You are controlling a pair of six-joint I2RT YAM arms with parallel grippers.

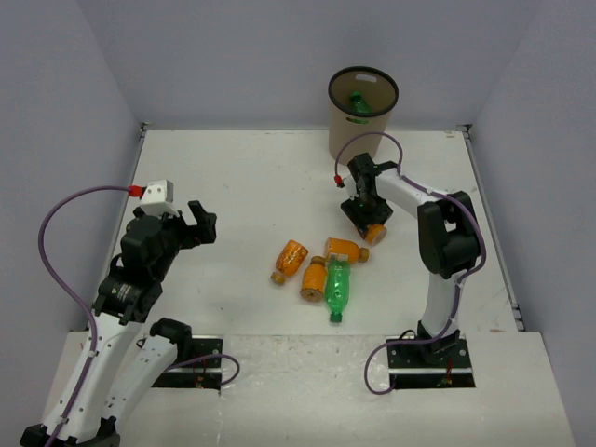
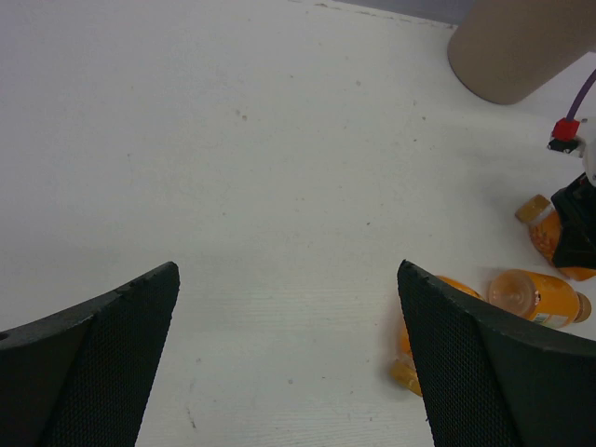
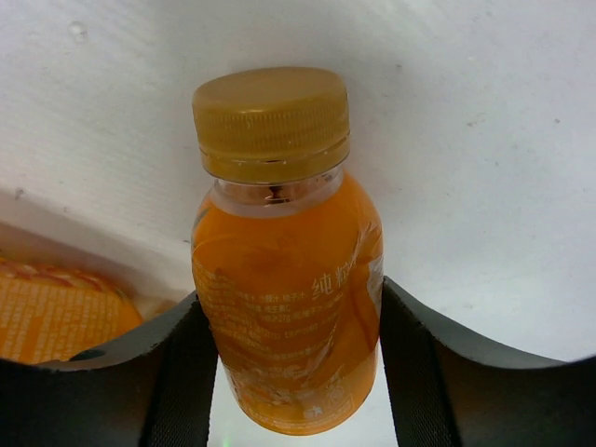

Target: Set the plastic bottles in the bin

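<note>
Left jaws: spread wide with nothing between them, hanging over bare tabletop (image 2: 279,140) on the left side, well apart from every bottle
Right jaws: pinching a stubby orange bottle (image 3: 289,317) across its body, one pad against each side, with its gold cap (image 3: 270,121) pointing away from the wrist
Held bottle, top view: I saw it low over the tabletop, right of the middle, between the bin (image 1: 363,112) and the loose bottles; I could not tell whether it rested on the surface or hung just off it
Bin: stood upright at the far edge, right of centre, with a green bottle in the bin (image 1: 358,104) lying inside
Loose orange bottles: three lay on their sides near the middle, namely the left orange bottle (image 1: 291,259), the right orange bottle (image 1: 343,249) nearest the right jaws, and the near orange bottle (image 1: 314,277) between them and closer to me
Loose green bottle (image 1: 337,291): lay on its side against the near orange bottle, cap towards me
Right wrist view: the edge of another orange bottle showed at lower left, near the held one
</note>
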